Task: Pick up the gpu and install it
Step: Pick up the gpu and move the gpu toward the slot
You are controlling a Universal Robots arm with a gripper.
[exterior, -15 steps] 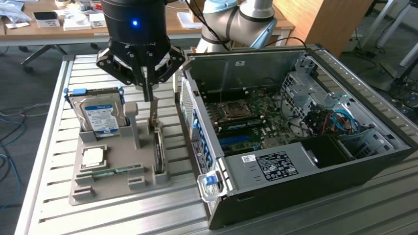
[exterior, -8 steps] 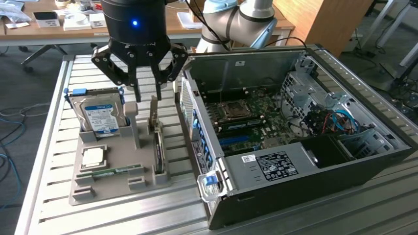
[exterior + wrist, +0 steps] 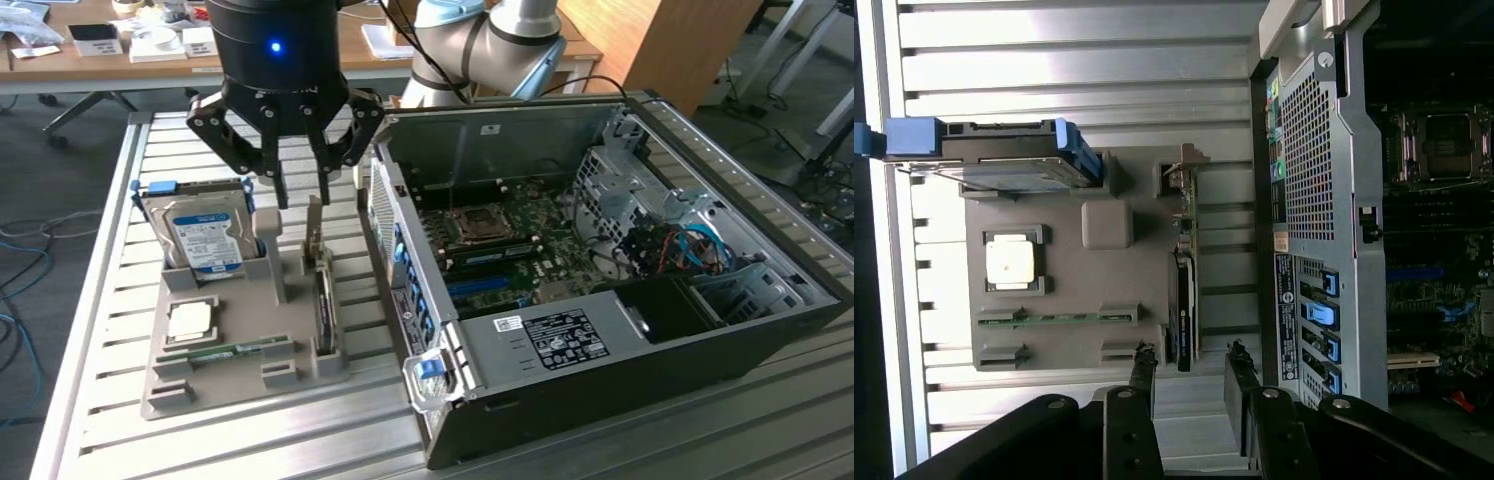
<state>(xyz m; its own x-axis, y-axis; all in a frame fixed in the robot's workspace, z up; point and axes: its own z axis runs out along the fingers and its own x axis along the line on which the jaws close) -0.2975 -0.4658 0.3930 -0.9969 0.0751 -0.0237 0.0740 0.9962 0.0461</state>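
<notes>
On a slatted metal table [image 3: 94, 330], a grey parts tray [image 3: 240, 380] lies just beside an open computer case [image 3: 641, 340]. The gpu [image 3: 324, 310] stands on edge in a slot along the tray's side nearest the case, its silver bracket upright at one end. The black gripper [image 3: 300, 190] hangs above that bracket end, jaws part open and holding nothing. A hard drive [image 3: 207, 235] stands in the tray, towards the exterior view's left of the gpu.

Your hand [image 3: 303, 190] hangs, fingers spread, just above the gpu [image 3: 324, 300] standing on edge at the exterior view's left of the case [image 3: 694, 370].
</notes>
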